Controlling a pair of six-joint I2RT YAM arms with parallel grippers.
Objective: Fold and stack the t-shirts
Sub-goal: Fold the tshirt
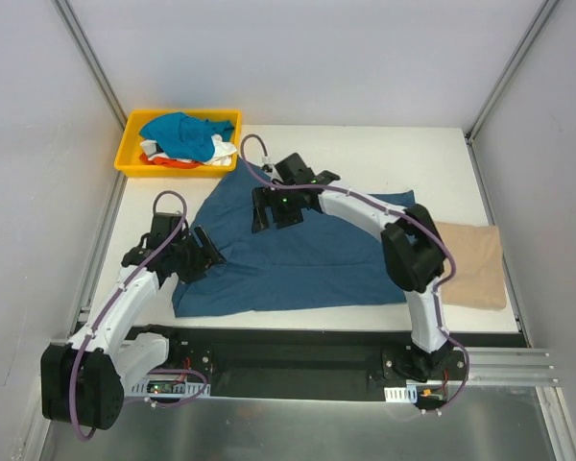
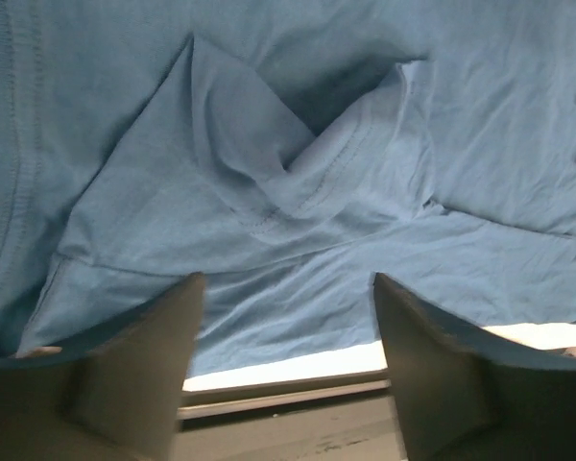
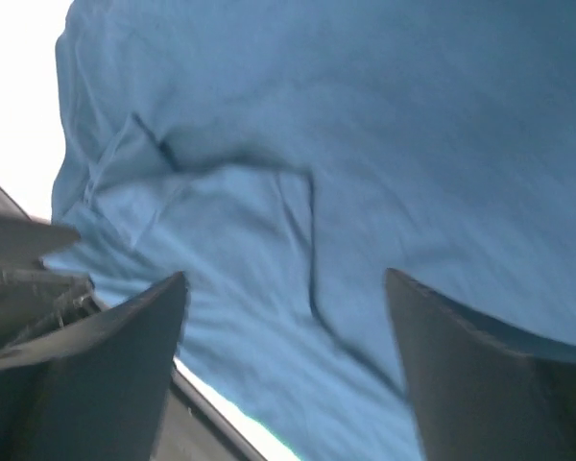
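A large dark teal-blue t-shirt (image 1: 307,259) lies spread across the middle of the table. My left gripper (image 1: 204,252) hovers at its left edge, fingers apart. In the left wrist view the left gripper (image 2: 288,279) is open above the cloth, with a folded-over sleeve (image 2: 336,173) just beyond the fingertips. My right gripper (image 1: 274,216) sits over the shirt's upper part; the right wrist view shows the right gripper (image 3: 284,277) open over creased blue cloth (image 3: 365,144). A tan-beige t-shirt (image 1: 472,264) lies folded at the right.
A yellow tray (image 1: 134,161) stands at the back left, holding a bright blue shirt (image 1: 182,134) on top of white (image 1: 152,149) and orange-red (image 1: 178,163) cloth. Grey walls enclose the table on the left, back and right.
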